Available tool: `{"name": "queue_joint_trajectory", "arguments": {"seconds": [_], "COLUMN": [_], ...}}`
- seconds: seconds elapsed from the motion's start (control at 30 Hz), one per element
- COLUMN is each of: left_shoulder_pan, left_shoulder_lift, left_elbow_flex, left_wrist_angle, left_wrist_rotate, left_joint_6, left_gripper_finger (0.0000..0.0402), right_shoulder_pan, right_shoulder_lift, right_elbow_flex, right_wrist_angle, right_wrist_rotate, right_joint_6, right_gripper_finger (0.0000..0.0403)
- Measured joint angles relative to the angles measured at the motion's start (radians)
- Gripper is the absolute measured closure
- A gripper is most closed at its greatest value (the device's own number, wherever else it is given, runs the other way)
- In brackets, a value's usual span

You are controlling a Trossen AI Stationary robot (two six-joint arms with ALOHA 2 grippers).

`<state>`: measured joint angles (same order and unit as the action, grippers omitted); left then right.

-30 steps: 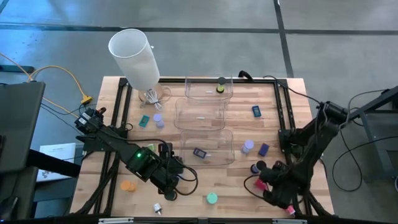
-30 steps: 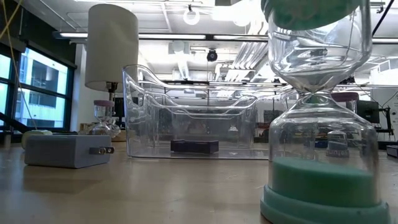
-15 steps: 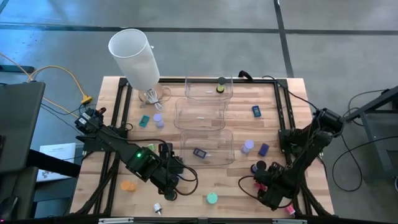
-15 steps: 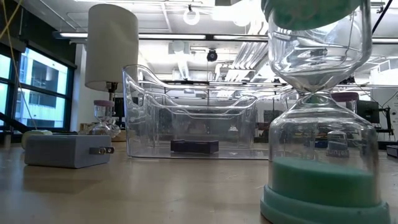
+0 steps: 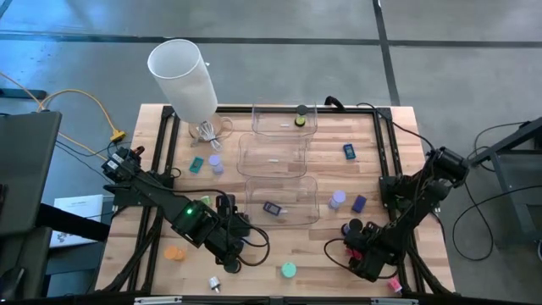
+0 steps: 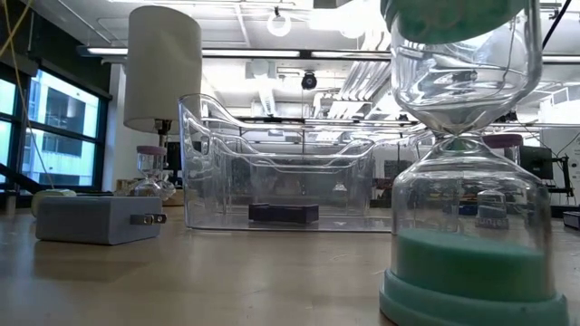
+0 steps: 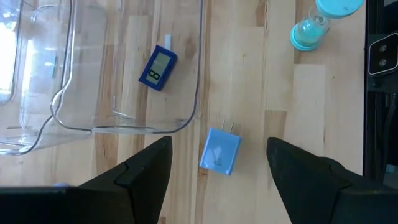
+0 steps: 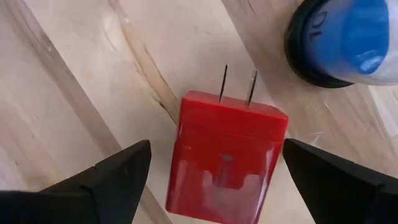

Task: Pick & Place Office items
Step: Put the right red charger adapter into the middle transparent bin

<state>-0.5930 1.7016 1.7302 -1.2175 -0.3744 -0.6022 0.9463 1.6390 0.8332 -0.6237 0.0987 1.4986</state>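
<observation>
Red plug block (image 8: 227,155), two prongs, lying flat

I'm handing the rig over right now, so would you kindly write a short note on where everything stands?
Right hand: open, low over the red plug block at the table's front right, straddling it, not closed on it.
Left hand: open, empty, above the light blue plug block, just outside the nearest clear bin.
Done: a dark blue item lies in that bin; a dark item sits in the far bin.
Left: the middle bin looks empty; most pieces remain scattered on the table, including the teal sand timer and an orange disc.
</observation>
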Motion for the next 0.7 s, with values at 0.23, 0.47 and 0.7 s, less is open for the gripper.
{"name": "queue_joint_trajectory", "arguments": {"seconds": [0.23,0.47,0.7], "left_shoulder_pan": [0.002,0.002,0.002], "left_shoulder_lift": [0.0,0.0,0.0], "left_elbow_flex": [0.0,0.0,0.0], "left_wrist_angle": [0.017,0.031,0.04], "left_wrist_rotate": [0.0,0.0,0.0], "left_joint_6": [0.0,0.0,0.0], "left_gripper_finger": [0.0147,0.0147,0.0147], "right_shoulder_pan": [-0.001,-0.005,-0.018], "right_shoulder_lift": [-0.018,-0.019,-0.045], "right_elbow_flex": [-0.006,-0.008,-0.008], "right_wrist_angle": [-0.008,-0.029,-0.021], "right_wrist_rotate": [-0.023,-0.08,-0.198], "right_joint_6": [0.023,0.046,0.046], "right_gripper_finger": [0.0066,0.0174,0.0208]}}
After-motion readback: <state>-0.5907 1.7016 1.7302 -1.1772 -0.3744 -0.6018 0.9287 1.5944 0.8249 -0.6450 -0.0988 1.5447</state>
